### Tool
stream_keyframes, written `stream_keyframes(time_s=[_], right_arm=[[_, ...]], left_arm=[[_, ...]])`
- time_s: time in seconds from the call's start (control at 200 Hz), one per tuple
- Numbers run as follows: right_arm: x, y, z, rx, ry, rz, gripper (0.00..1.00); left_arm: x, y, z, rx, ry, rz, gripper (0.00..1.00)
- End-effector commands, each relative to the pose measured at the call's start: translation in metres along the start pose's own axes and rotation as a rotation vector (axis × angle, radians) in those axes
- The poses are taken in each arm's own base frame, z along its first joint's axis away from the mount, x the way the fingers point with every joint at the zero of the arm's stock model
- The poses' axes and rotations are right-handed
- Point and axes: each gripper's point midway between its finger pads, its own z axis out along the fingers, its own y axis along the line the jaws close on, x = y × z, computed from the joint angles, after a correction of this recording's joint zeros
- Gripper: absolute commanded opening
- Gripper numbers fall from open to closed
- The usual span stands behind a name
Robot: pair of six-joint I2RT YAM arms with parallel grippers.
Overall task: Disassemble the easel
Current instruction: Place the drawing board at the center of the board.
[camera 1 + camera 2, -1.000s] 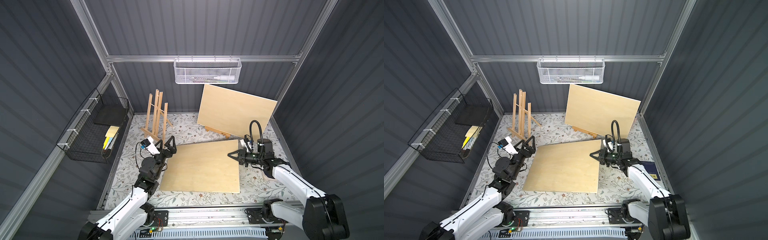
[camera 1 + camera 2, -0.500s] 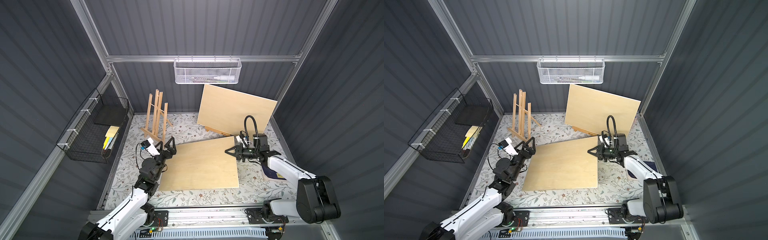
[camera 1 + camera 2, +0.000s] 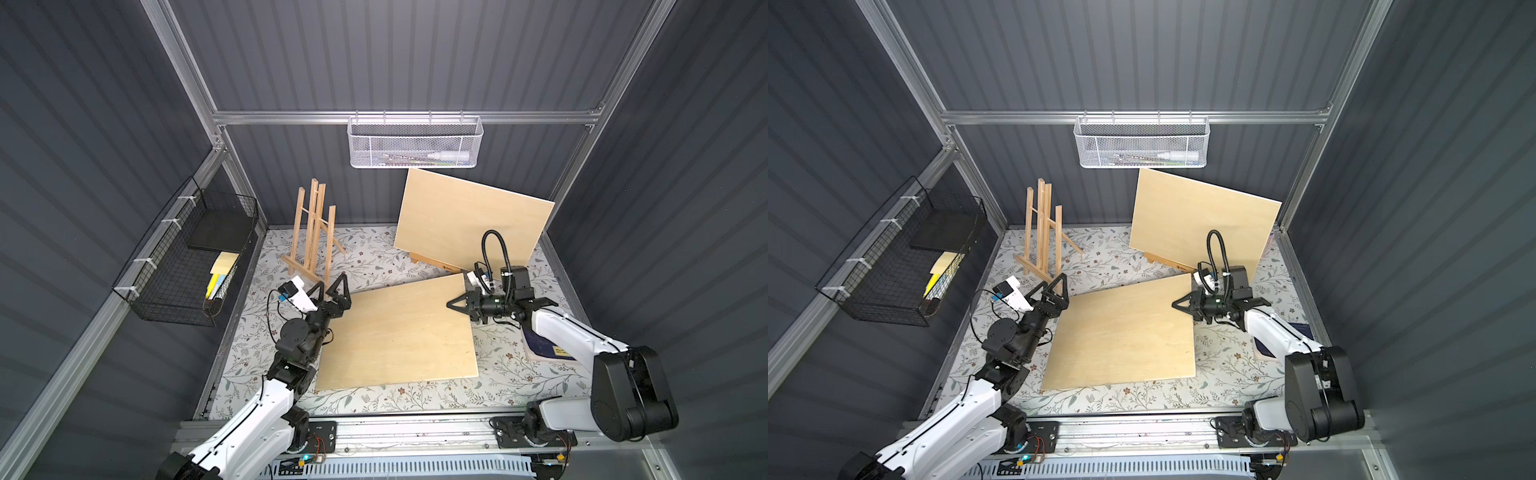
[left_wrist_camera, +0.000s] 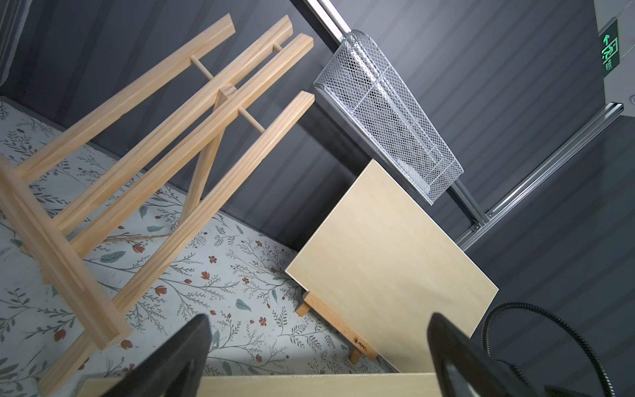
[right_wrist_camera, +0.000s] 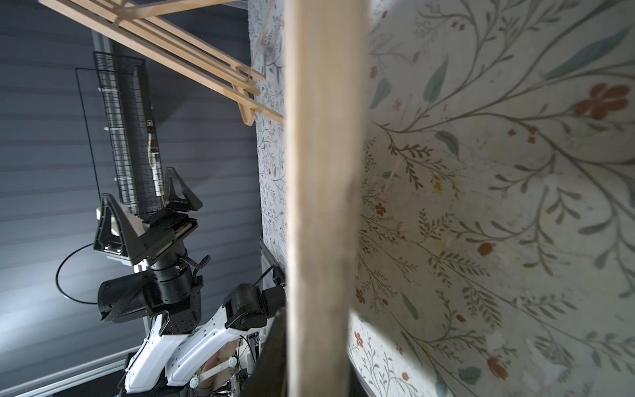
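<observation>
My right tool [image 3: 449, 305] pinches the right edge of the flat board [image 3: 399, 332] mid-frame, my left tool [image 3: 331, 279] gapes empty just below the easel [image 3: 312, 232] standing upper left; that thin pinch could slip and shove board into easel

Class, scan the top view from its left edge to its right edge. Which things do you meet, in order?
black wire basket → bare wooden easel → flat wooden board → dark blue book
</observation>
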Motion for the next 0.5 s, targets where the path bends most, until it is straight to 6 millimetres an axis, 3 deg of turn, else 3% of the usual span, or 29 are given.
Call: stream_keyframes(time_s=[0.0, 0.095, 0.17, 0.495], right_arm=[[0.01, -0.054, 0.005, 0.221, 0.01, 0.133, 0.19], [0.005, -0.056, 0.009, 0.218, 0.009, 0.14, 0.19], [0.002, -0.06, 0.011, 0.231, 0.016, 0.14, 0.26], [0.0, -0.075, 0.007, 0.304, -0.009, 0.14, 0.36]], left_arm=[[0.002, -0.002, -0.003, 0.014, 0.004, -0.012, 0.99], [0.001, -0.001, -0.003, 0.011, 0.003, -0.011, 1.0], [0.001, -0.001, -0.003, 0.008, 0.001, -0.012, 1.0], [0.001, 0.0, -0.004, 0.007, -0.005, -0.015, 0.99]])
